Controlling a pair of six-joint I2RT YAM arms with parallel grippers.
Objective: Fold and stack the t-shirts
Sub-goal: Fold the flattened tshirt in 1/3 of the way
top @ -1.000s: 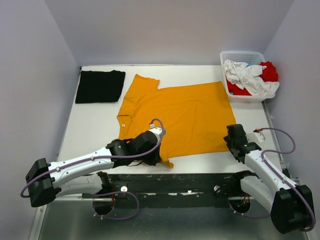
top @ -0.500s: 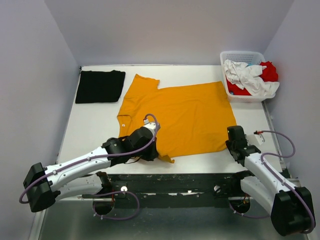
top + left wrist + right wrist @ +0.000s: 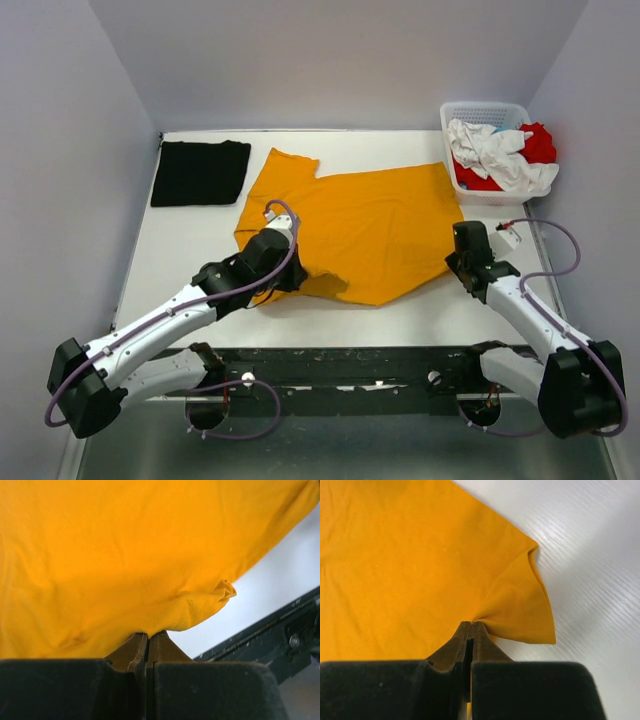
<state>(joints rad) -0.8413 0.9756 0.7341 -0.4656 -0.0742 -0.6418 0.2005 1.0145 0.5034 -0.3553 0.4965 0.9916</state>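
Across the middle of the white table [image 3: 190,250]: the mustard t-shirt [image 3: 380,215], mostly flat, neck end toward the left, near edge raised off the surface and drawn in at both ends.

At its near left part, the left gripper [image 3: 288,272], jaws pressed together on a fold of the orange cloth. From the left wrist, fingertips [image 3: 132,650] closed, fabric bunched right at the tips and draping up and away, a small crumpled corner hanging to the right.

At the near right corner, the right gripper [image 3: 463,262], likewise pinching the edge of the shirt. From the right wrist, a small flap of cloth curling just beside the tips.

In the far left corner, well apart: the black t-shirt [image 3: 200,172], folded into a flat rectangle.

At the far right corner: a white lattice basket [image 3: 484,107] holding a crumpled white shirt [image 3: 495,150] and a red shirt [image 3: 540,143].
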